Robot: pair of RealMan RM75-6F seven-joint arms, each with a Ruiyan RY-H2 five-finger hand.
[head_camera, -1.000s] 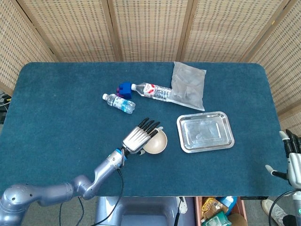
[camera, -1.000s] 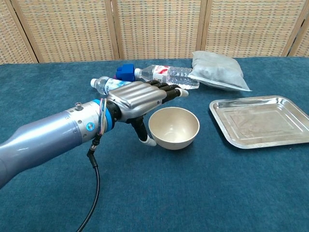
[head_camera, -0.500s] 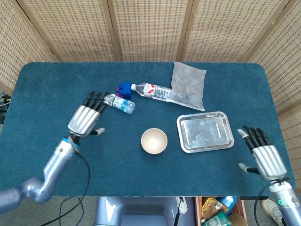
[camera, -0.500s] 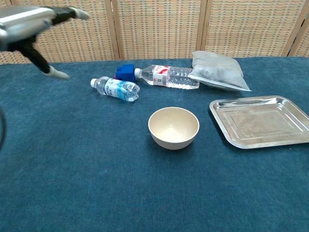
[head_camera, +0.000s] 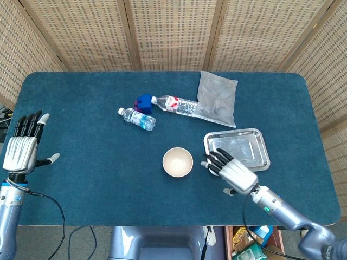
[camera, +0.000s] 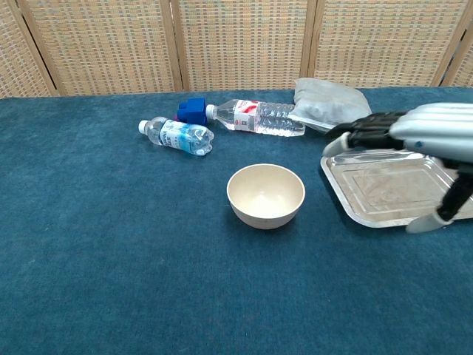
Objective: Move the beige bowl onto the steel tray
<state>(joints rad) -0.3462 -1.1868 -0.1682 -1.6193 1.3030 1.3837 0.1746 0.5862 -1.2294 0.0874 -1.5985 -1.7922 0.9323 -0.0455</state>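
Observation:
The beige bowl [head_camera: 178,162] [camera: 266,196] stands upright and empty on the blue cloth, a little left of the steel tray [head_camera: 249,142] [camera: 395,186]. My right hand [head_camera: 230,170] [camera: 425,140] hovers open over the tray's near left corner, fingers stretched toward the bowl with a small gap left to its rim. My left hand [head_camera: 23,145] is open at the table's far left edge, holding nothing; the chest view does not show it.
Behind the bowl lie a small water bottle [head_camera: 137,118] [camera: 176,135], a blue block [head_camera: 143,102] [camera: 193,110], a larger bottle with a red label [head_camera: 177,104] [camera: 256,116] and a clear plastic bag [head_camera: 218,98] [camera: 332,107]. Wicker screens stand behind the table.
My left hand has drawn away from the bowl to the table's far left edge. My right hand has come in from the right edge to the tray's near left corner, beside the bowl.

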